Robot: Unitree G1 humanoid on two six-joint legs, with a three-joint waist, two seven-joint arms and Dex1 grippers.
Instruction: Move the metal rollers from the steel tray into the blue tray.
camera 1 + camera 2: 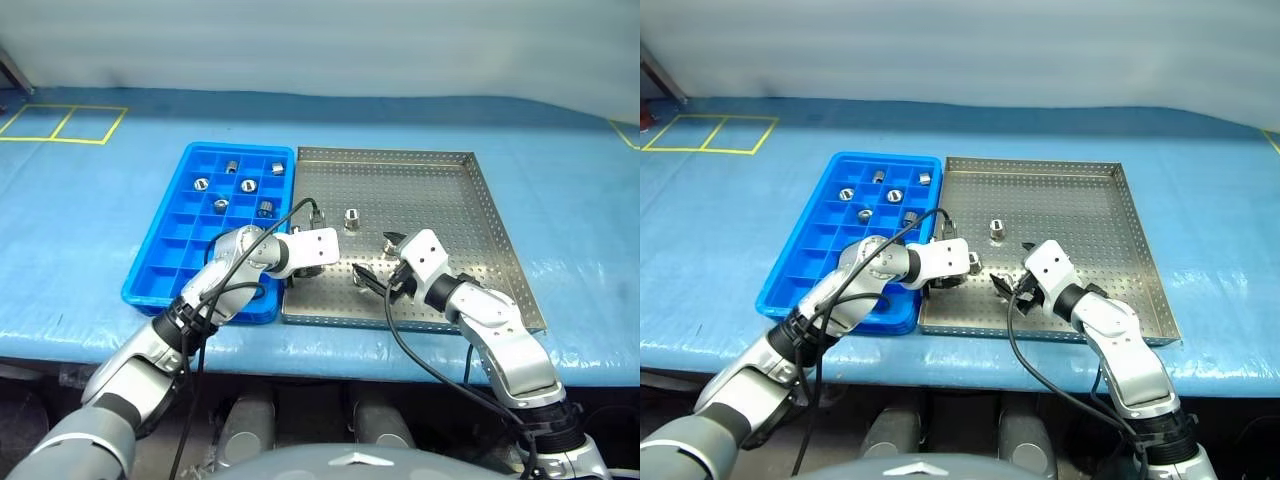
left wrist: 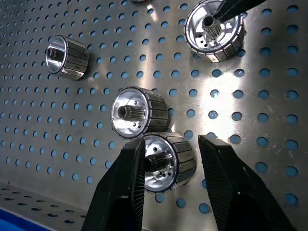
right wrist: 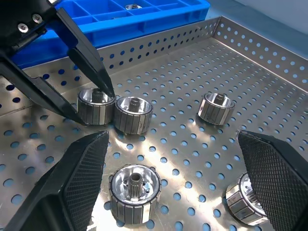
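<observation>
Two black fingers straddle one roller, not yet pinched

Several small shiny silver metal rollers remain on the large square perforated steel tray (image 1: 440, 190); six already sit in the bright blue compartmented plastic tray (image 1: 170, 262). Left gripper (image 2: 169, 166) is down at the steel tray's near-left area, fingers (image 2: 124, 183) part-spread either side of the target roller (image 2: 166, 161), a little slack showing, so no squeeze yet. A neighbour roller (image 2: 137, 111) touches it just beyond the tips. Target stands on end, hole axis up, roughly centred between the jaws. Left arm is nearer, blue tray just to its left. Right gripper (image 3: 173, 187) hovers with fingers spread wide, holding nothing, over other rollers nearby.
</observation>
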